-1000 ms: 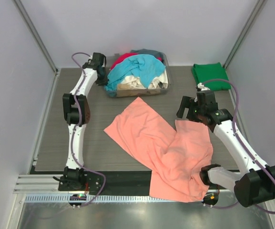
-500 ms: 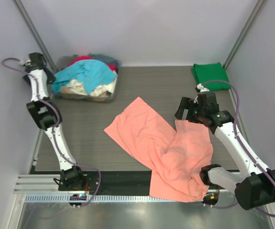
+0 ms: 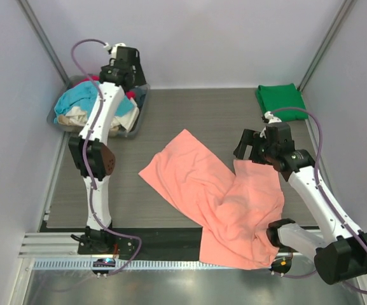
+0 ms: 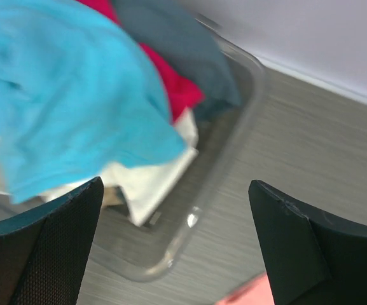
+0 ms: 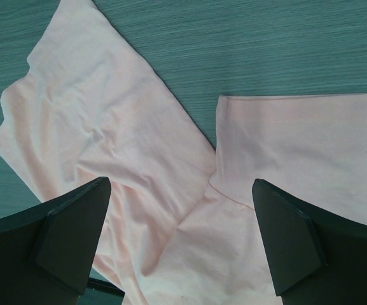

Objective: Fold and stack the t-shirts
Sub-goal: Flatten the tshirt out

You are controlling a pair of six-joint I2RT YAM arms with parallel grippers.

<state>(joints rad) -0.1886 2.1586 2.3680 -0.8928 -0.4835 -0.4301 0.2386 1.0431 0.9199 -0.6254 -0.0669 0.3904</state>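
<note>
Nearest the arm bases, the salmon-pink soft cotton t-shirt (image 3: 196,178) lies open but rumpled on the grey wood-grain table (image 3: 189,108). Its near end spills over the table's front edge beside the right arm's base. The cloth looks thin and matte, with shallow creases, and one straight stitched hem crosses over another layer.

The right gripper (image 5: 182,183) hovers well above that overlap with its fingers spread wide, holding nothing.

Flattening this shirt seems to be the next step. It would go best if each gripper pinched a single layer at an outer corner or hem. Drawing the cloth taut and fully onto the table should come before any fold, since limp jersey drags and bunches when pulled from its middle.

Farther back on the left, the left gripper (image 4: 175,184) hangs over the corner of the translucent grey plastic tub (image 4: 193,219). Its fingers are also wide and empty.

Inside the tub, a turquoise shirt (image 4: 75,95) is heaped over a cream shirt (image 4: 151,181), a red shirt (image 4: 170,82) and a dark slate shirt (image 4: 177,44), all loose and unfolded.

At the far right corner sits the dark green shirt (image 3: 280,98), folded into a neat flat square, probably the start of the stack.
</note>
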